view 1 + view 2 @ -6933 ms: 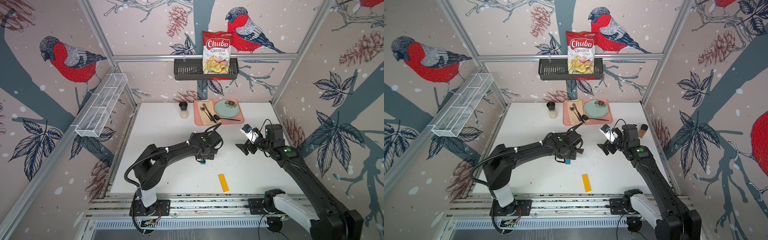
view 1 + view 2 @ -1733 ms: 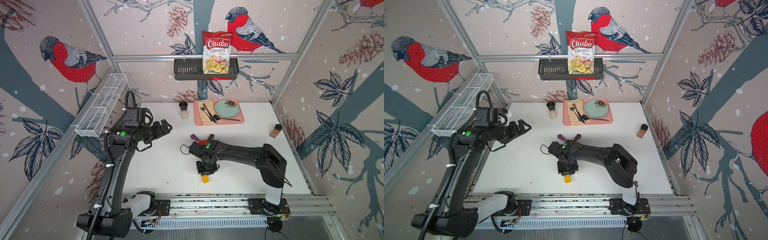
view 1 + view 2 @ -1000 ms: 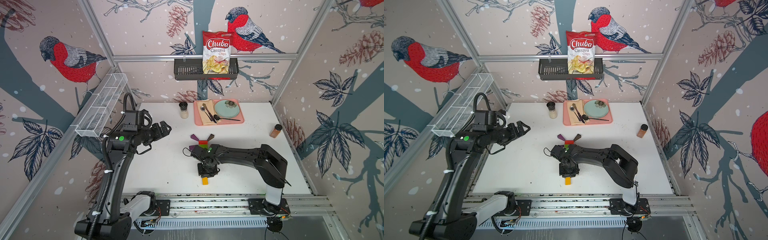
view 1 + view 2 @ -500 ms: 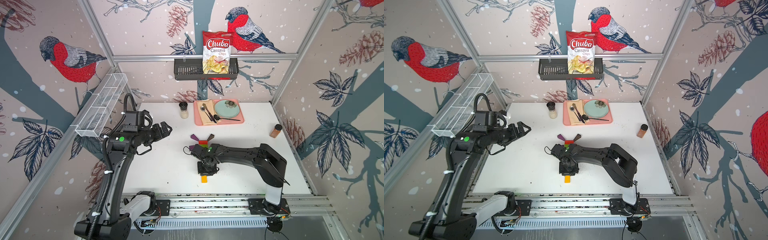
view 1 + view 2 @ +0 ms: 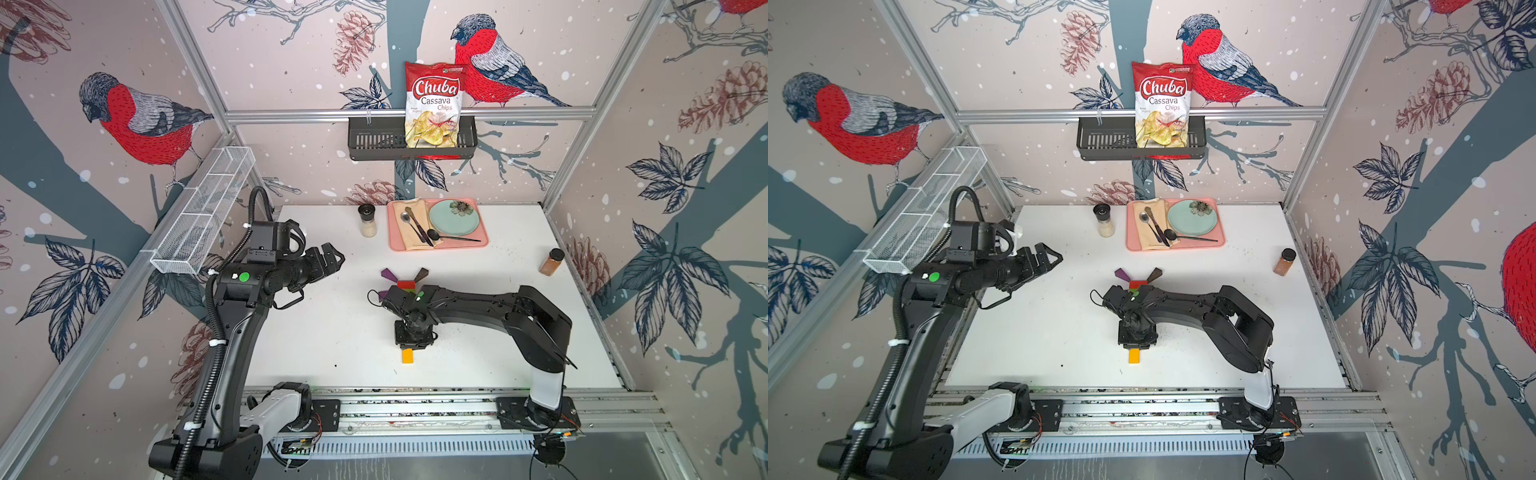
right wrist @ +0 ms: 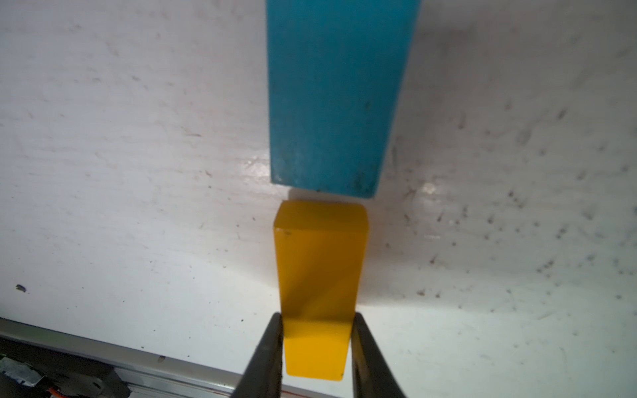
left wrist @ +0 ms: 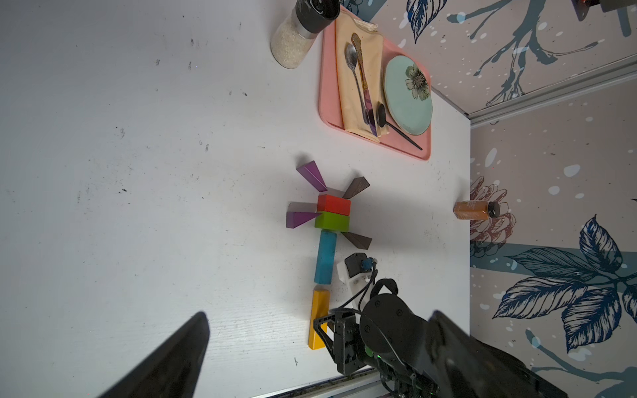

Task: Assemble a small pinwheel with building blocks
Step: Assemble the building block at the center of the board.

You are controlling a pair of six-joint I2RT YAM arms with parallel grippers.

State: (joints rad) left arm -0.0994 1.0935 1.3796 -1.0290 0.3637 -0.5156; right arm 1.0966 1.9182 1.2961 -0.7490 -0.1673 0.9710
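The pinwheel point(image 7: 332, 212) lies flat mid-table: red point(image 5: 406, 284) and green point(image 7: 332, 221) bricks, two purple wedges point(image 7: 312, 175) and two brown wedges point(image 7: 356, 187) around them, and a blue bar point(image 6: 337, 96) below. My right gripper point(image 6: 317, 320) is shut on the yellow bar point(image 6: 319, 275), whose far end sits in line with the blue bar, a thin gap between them. In both top views only the yellow bar's near end point(image 5: 407, 356) point(image 5: 1134, 356) shows past the right gripper point(image 5: 411, 345). My left gripper point(image 5: 338, 259) point(image 7: 320, 315) hangs open and empty above the table's left side.
A pink tray point(image 5: 482, 241) with plate, napkin and cutlery stands at the back, a salt grinder point(image 5: 368, 220) left of it. A brown spice jar point(image 5: 551, 262) sits at the right edge. The table's front edge point(image 6: 206, 365) runs just in front of the yellow bar.
Since the earliest frames the left arm has drawn back to the left, and the right arm has come in and gripped the yellow bar. Over the last second the bar only edged toward the blue one.
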